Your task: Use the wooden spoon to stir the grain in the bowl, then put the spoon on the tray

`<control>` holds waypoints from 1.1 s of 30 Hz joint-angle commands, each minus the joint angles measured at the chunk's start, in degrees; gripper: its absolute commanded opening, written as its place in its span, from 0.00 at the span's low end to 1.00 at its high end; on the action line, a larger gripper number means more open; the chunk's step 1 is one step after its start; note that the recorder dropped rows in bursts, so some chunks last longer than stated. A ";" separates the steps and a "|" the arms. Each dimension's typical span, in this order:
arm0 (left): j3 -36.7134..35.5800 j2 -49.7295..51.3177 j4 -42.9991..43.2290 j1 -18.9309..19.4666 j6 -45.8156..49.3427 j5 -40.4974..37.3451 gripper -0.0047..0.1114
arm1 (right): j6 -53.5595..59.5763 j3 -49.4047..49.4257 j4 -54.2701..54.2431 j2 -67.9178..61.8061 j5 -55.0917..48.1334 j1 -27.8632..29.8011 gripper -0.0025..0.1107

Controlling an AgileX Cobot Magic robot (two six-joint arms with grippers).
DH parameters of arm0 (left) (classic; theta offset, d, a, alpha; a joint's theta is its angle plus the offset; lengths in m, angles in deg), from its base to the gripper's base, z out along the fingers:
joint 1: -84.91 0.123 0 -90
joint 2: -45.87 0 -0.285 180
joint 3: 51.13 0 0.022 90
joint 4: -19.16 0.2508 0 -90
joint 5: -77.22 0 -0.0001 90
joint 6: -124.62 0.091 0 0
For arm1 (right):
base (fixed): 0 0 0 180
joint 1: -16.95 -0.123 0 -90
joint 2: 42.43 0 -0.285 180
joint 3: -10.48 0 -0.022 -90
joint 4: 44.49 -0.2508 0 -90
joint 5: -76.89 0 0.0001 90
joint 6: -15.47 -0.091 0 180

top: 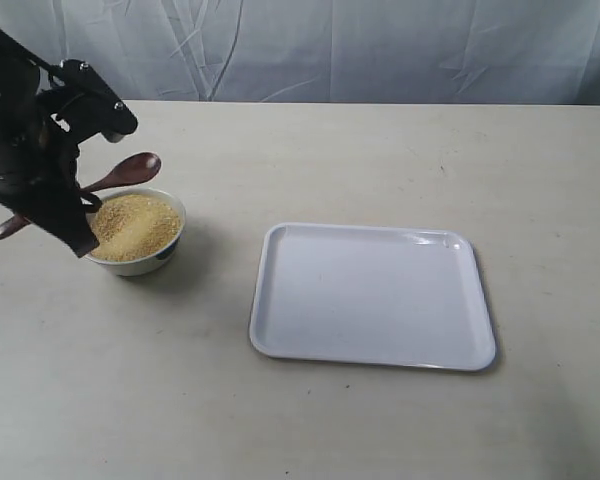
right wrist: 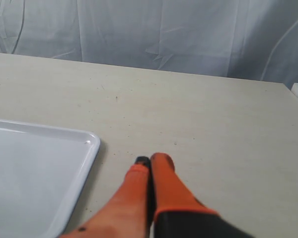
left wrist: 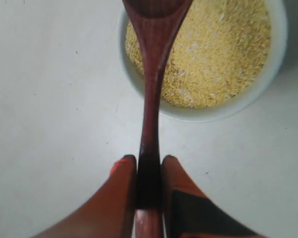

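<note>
Our left jaws close tight on the spoon (left wrist: 150, 114) mid-handle, keeping clear of the grain (top: 135, 226); its head hangs just above the bowl (top: 126, 265), ready to dip; the tray (top: 370, 295) waits well apart on the desk (top: 380, 160); our right jaws are pressed together, empty, beside it.

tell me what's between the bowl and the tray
Nothing: only bare table lies between the bowl and the tray, as the exterior view shows.

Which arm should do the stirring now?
Left. The left tool is shut on the spoon, which reaches over the bowl. The right tool is shut, empty, off beside the tray.
</note>
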 commanded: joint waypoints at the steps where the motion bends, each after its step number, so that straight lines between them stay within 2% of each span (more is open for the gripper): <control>1: -0.09 2.63 -0.42 3.12 1.51 4.76 0.04 | 0.05 0.10 0.06 0.39 0.67 0.25 0.02; 4: -1.88 5.92 -2.17 3.11 3.88 9.27 0.04 | 0.05 0.10 0.06 0.39 0.78 0.25 0.02; 13: -2.35 9.70 -1.84 3.11 3.87 9.14 0.04 | 0.05 0.10 0.06 0.39 0.78 0.25 0.02; 16: -2.35 9.67 -1.96 3.40 3.87 9.14 0.13 | 0.05 0.10 0.06 0.39 0.68 0.25 0.02; 20: -2.35 9.67 -1.20 3.55 3.87 9.26 0.32 | 0.05 0.10 0.06 0.39 0.68 0.25 0.02; 23: -2.35 9.67 -0.82 3.55 3.87 9.15 0.40 | 0.05 0.10 0.06 0.39 0.68 0.25 0.02; 28: -2.23 9.35 -0.82 3.55 3.61 7.81 0.41 | 0.05 0.10 0.06 0.39 0.68 0.25 0.02; 33: 1.87 5.84 -2.36 3.41 -4.62 4.81 0.41 | 0.05 0.10 0.06 0.39 0.68 0.25 0.02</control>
